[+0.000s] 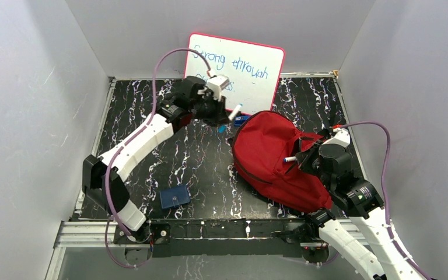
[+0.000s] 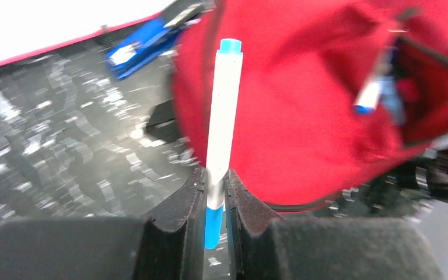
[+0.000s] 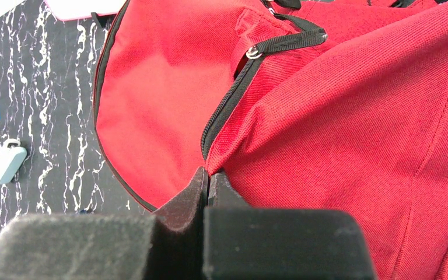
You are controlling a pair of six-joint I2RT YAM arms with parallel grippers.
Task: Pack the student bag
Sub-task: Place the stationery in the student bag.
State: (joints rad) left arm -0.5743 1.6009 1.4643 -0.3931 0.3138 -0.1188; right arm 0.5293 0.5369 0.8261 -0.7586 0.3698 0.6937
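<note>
Student bag (image 1: 271, 157), red and slumped on its side, lies toward 3 o'clock on the black marbled tabletop (image 1: 198, 160), seen from the overhead camera. Nearest the arm bases, a flat blue pad (image 1: 175, 197) sits alone at about 7 o'clock. Next out, the right gripper (image 3: 208, 175) has its jaws pressed together on a fold of the bag's fabric beside the black zipper (image 3: 227, 105), apparently lifting the mouth on the bag's 3 o'clock side. A 2nd marker (image 1: 290, 158) already pokes out of that mouth.

Farther off, the left gripper (image 2: 214, 181) hangs above the tabletop at about 12 o'clock, pinching a white marker (image 2: 221, 116) near its lower end. In the wrist view the marker's long axis runs 6 to 12, blue cap at 6.

From this gripper the held-open mouth lies toward 4 o'clock, across the bag's upper panel, so the left arm would likely have to carry the marker that way and tip it along the opening. The right arm is nearer but busy.

A small blue clip-like item (image 1: 242, 119) rests just beside the bag's far edge, and a whiteboard (image 1: 251, 70) leans against the back wall.
</note>
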